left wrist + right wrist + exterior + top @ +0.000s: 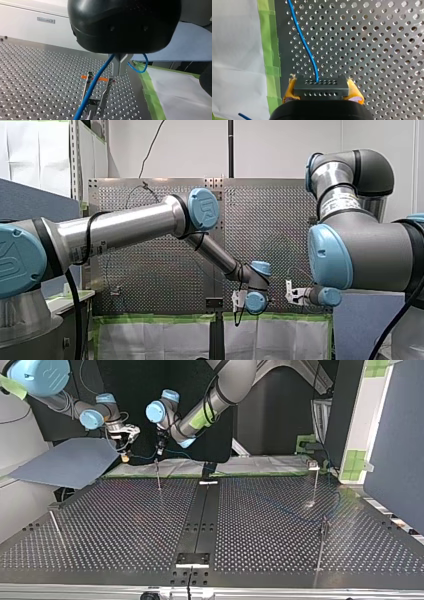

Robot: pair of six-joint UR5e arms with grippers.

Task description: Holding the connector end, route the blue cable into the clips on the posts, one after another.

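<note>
Table [125, 525], perforated, under blue cable [304, 42]

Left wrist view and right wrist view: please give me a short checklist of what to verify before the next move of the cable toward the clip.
1. Connector clamped between the yellow pads of my right gripper: ok.
2. Blue cable leaves the connector without a kink: ok.
3. My left gripper shut on the blue cable: ok.
4. Clip lies under my left gripper: ok.
5. Blue cable seated in the clip: cannot tell.
</note>
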